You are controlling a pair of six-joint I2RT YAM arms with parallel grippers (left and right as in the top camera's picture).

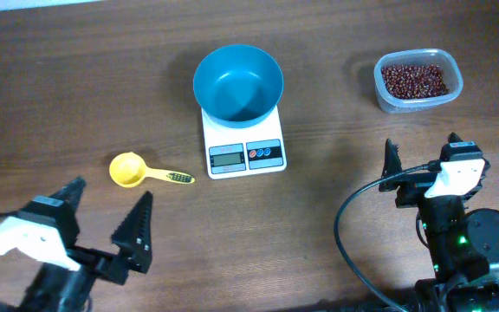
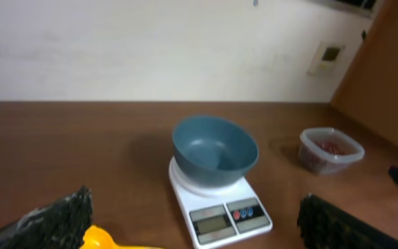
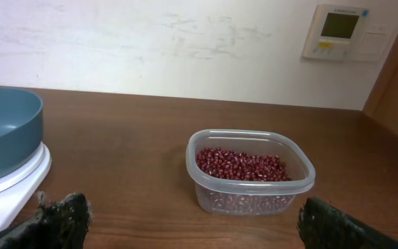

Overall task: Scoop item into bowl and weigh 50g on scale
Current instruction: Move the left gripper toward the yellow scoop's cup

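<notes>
In the overhead view, the teal bowl (image 1: 237,84) is seen resting on the white scale (image 1: 244,139) at the middle of the brown desk (image 1: 59,87). The back of the scale is covered by the bowl, while its grey display and its red and blue buttons are left showing in front. The beans (image 1: 414,81) are gathered in a clear tub (image 1: 418,106) well to the right of the scale. A yellow scoop (image 1: 129,169) is laid to the left of the scale, its handle pointed toward it. The left tool (image 1: 114,188) is held near the scoop at the front left, jaws spread wide and gripping nothing. The right tool (image 1: 421,141) is likewise spread wide, short of the tub and apart from it.

In the left wrist view, the bowl on the scale is framed between the two dark fingers (image 2: 54,218), and a yellow edge of the scoop is caught at the bottom.

In the right wrist view, the tub of beans is centred between the spread fingers, with the bowl's rim at the left edge and a wall panel (image 3: 340,31) above.
</notes>
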